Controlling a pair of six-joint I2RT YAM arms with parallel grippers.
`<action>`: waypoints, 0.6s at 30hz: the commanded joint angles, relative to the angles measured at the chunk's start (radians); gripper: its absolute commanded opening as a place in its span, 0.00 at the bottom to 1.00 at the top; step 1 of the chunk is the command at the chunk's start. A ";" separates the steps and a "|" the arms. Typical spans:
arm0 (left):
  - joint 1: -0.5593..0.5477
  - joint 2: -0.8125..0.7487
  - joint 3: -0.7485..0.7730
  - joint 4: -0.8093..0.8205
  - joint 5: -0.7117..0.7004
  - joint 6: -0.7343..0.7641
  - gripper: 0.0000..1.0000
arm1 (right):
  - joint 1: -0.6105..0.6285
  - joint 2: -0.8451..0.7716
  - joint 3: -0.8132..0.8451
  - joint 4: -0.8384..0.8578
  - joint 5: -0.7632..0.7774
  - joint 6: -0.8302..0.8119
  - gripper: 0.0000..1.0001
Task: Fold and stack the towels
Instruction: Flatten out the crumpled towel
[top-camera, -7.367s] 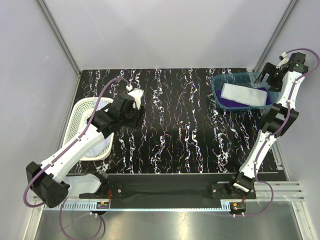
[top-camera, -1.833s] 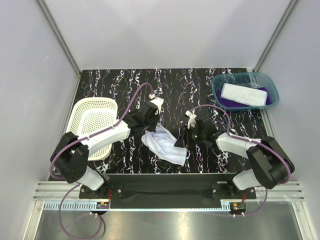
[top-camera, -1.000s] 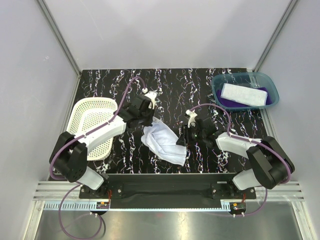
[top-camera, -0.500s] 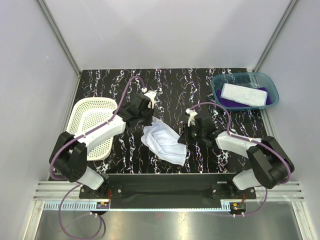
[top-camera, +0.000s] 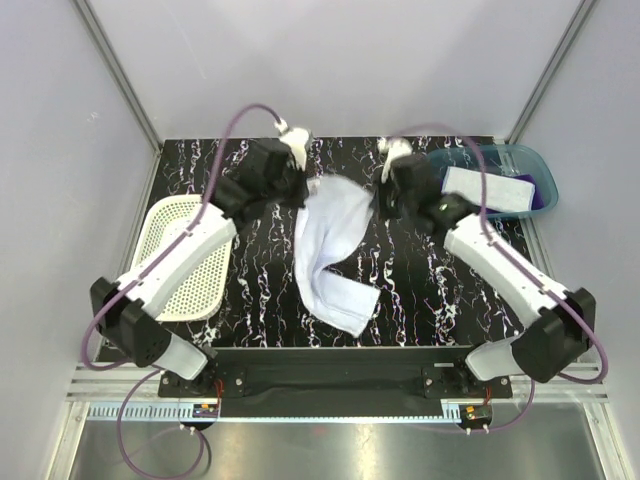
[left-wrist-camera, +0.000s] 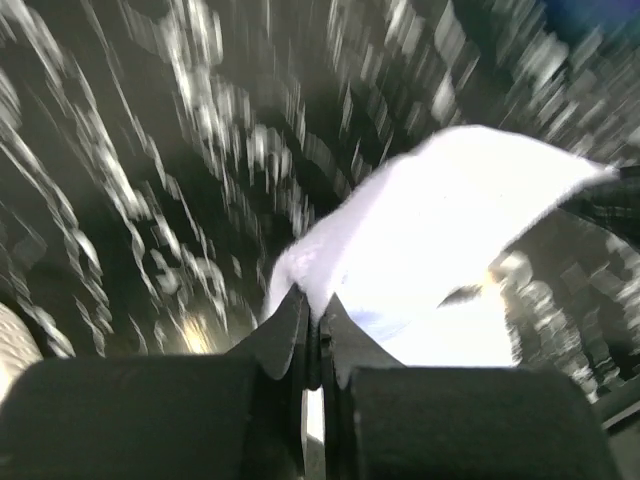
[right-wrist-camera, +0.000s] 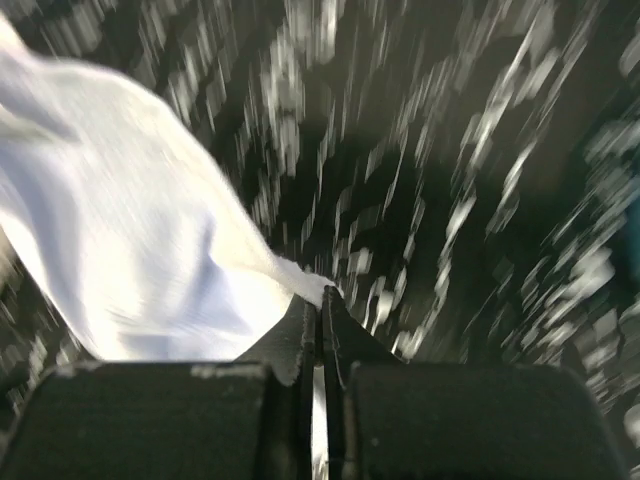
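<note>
At the middle of the table (top-camera: 450, 275), toward 12 o'clock, the pale blue towel (top-camera: 335, 240) is hanging between the two grippers, its top edge spreading from 11 to 1 o'clock. From there it is trailing toward 6 o'clock, narrowing as it goes, and its lower end is lying bunched and turned over on the table just short of the near edge. The left gripper (top-camera: 301, 193) is pinching the top corner at 11 o'clock. Its wrist view is showing the two dark jaws pressing together on a thin tip of white cloth (the picture is badly blurred, so no print on the fabric can be made out). The right gripper (top-camera: 377, 200) is clamping the opposite corner at 1 o'clock. Its own wrist view is showing the jaws pressing tight on the cloth's edge, with the rest of the towel spreading away to the left. Both arms are reaching far out over the table, well apart at their bases and near each other at the towel. At 2 o'clock the teal bin (top-camera: 505, 149) is sitting at the far right corner, partly behind the right arm. Inside it a folded towel (top-camera: 490, 190), pale and plain, is lying on a purple towel (top-camera: 541, 200). At 9 o'clock the white basket (top-camera: 165, 230) is standing at the left edge, partly under the left arm.
</note>
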 joint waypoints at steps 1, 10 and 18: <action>0.007 -0.106 0.264 -0.118 -0.021 0.064 0.00 | 0.008 -0.061 0.372 -0.198 0.214 -0.153 0.00; 0.003 -0.307 0.445 -0.107 0.232 -0.028 0.00 | 0.008 -0.319 0.477 -0.162 -0.016 -0.383 0.00; 0.000 -0.448 0.307 0.016 0.508 -0.125 0.00 | 0.008 -0.624 0.369 -0.103 -0.229 -0.397 0.00</action>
